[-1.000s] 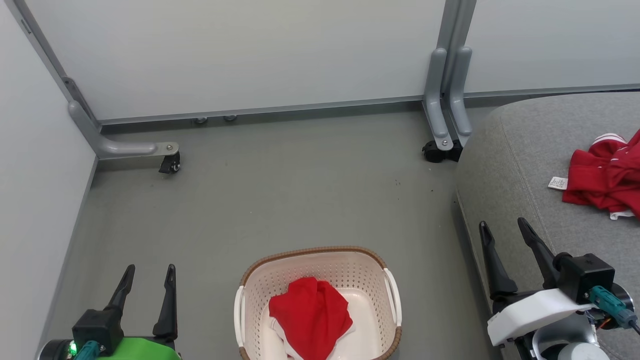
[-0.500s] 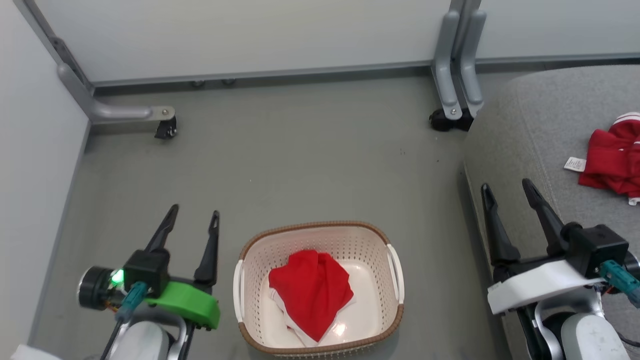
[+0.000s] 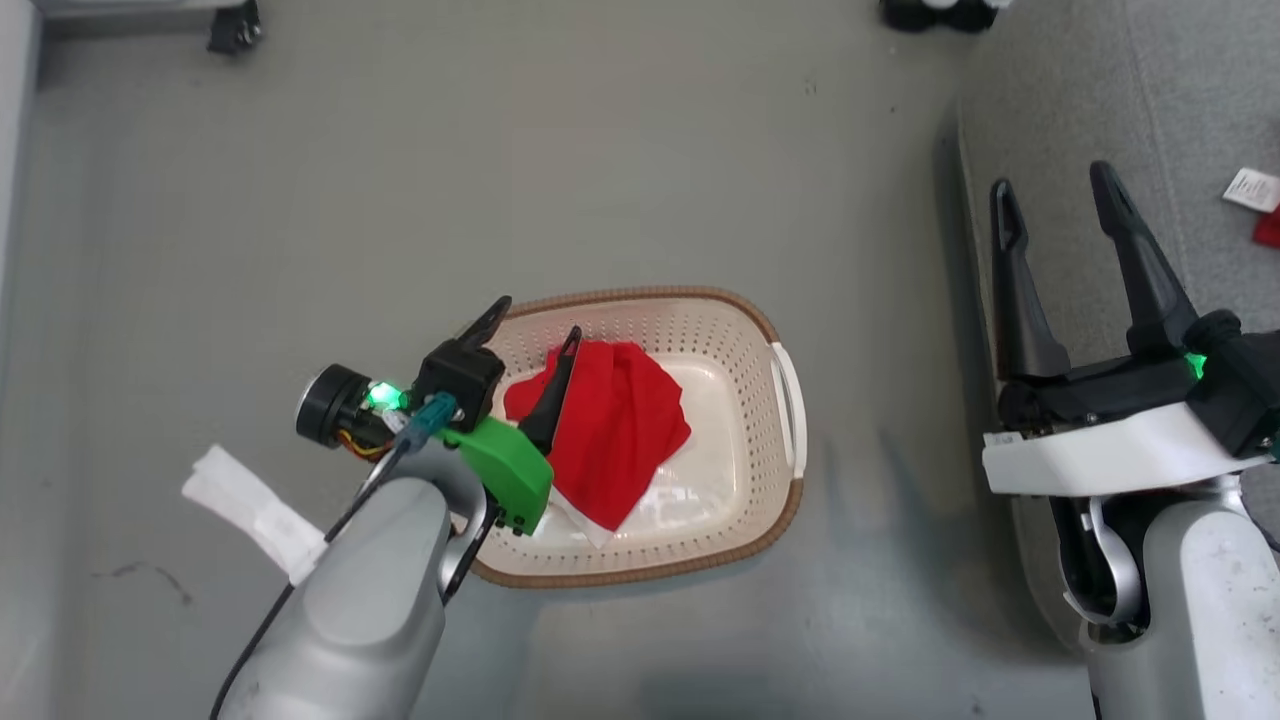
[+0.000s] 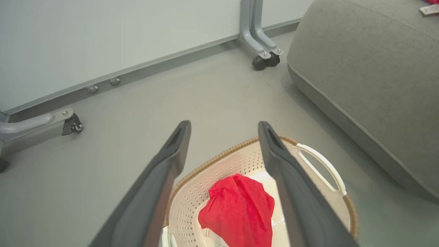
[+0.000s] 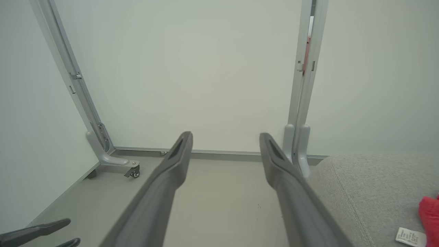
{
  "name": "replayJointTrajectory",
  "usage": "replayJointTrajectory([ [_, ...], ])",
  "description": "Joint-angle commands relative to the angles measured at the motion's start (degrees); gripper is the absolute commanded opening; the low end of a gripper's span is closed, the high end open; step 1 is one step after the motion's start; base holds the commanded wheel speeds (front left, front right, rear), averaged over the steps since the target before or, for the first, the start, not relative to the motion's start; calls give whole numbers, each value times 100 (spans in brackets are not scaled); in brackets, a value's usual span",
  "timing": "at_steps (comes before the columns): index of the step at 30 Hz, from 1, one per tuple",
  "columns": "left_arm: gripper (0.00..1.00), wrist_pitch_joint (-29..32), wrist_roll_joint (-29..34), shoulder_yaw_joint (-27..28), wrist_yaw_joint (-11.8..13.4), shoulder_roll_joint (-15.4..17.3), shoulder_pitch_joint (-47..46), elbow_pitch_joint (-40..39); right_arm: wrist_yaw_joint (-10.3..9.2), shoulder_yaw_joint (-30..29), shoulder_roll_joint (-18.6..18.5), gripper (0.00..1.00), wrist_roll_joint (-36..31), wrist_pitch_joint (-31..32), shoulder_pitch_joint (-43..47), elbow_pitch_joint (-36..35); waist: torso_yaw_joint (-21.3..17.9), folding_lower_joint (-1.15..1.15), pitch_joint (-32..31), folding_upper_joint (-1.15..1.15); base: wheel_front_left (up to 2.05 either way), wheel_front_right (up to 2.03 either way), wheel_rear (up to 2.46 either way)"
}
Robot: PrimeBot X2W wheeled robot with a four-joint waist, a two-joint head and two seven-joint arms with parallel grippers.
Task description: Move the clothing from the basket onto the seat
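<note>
My left gripper (image 3: 537, 316) reaches in from the near left, fingers spread wide and holding nothing, over the left rim of the basket (image 3: 790, 500); one finger overlaps the red clothing (image 3: 620, 430) heaped inside, and I cannot tell whether it touches. My right gripper (image 3: 1052, 178), equally wide and empty, points far along the seat (image 3: 1150, 80) edge; a second red garment (image 3: 1268, 228) there is cut off at the right, white tag (image 3: 1250, 188) beside it. Bare floor (image 3: 600, 150) rings the basket, which stands apart from the seat.
</note>
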Motion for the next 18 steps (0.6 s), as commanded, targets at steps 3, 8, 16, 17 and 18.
replayJointTrajectory([
  [3,100,71,-173,-159,-37,-32,-589,551,-4,62,-6,100,31,-141,-291,-65,-377,-1,1558,0,0,0,0],
  [8,100,292,-493,-578,-39,-69,-1291,1278,-4,198,-4,100,156,-355,-541,-97,-599,-1,2282,0,0,0,0],
  [16,100,743,-938,-1137,-41,132,-2079,2163,-4,421,-1,100,363,-735,-812,11,-950,-1,3099,0,0,0,0],
  [17,100,799,-994,-1175,-40,158,-2129,2245,-4,440,-1,100,386,-773,-838,32,-993,-1,3160,0,0,0,0],
  [18,100,838,-1112,-1159,-41,173,-2176,2329,-4,470,-1,100,420,-813,-864,57,-1048,-1,3233,0,0,0,0],
])
